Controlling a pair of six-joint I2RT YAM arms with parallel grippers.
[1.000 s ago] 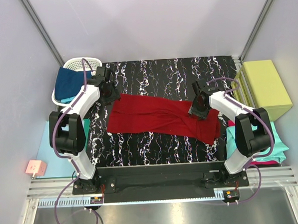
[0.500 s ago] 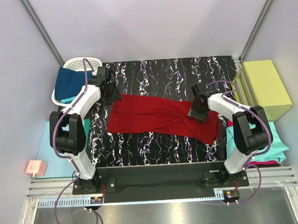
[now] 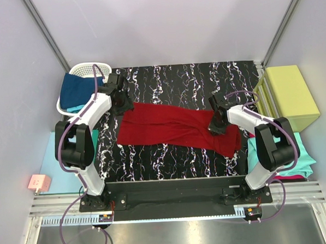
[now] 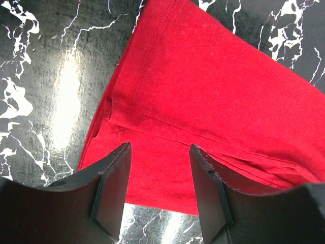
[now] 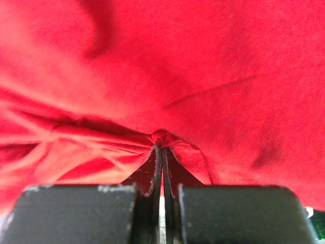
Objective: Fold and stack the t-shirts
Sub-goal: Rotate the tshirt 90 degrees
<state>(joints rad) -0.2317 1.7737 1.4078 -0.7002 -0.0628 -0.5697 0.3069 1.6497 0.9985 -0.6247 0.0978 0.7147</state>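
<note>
A dark red t-shirt point(image 3: 174, 129) lies spread in a long band across the black marbled table point(image 3: 182, 80). My left gripper point(image 3: 120, 105) hovers over its far left corner, open; in the left wrist view the red cloth point(image 4: 213, 91) shows between and beyond the fingers point(image 4: 112, 188), with nothing gripped by the left gripper point(image 4: 160, 152). My right gripper point(image 3: 218, 124) sits on the shirt's right part. In the right wrist view the right gripper point(image 5: 162, 148) is shut, pinching a small bunched fold of the red t-shirt point(image 5: 177, 61).
A white basket point(image 3: 97, 67) at the back left holds a navy t-shirt point(image 3: 76, 89). Teal point(image 3: 305, 151) and magenta point(image 3: 289, 175) shirts lie off the table's right side, beside a yellow-green box point(image 3: 290, 96). A pale-blue sheet point(image 3: 49, 155) and a pink block point(image 3: 38, 183) lie at left.
My right gripper has closed on a fold of the red t-shirt, after edging slightly left. The left arm has barely moved.
</note>
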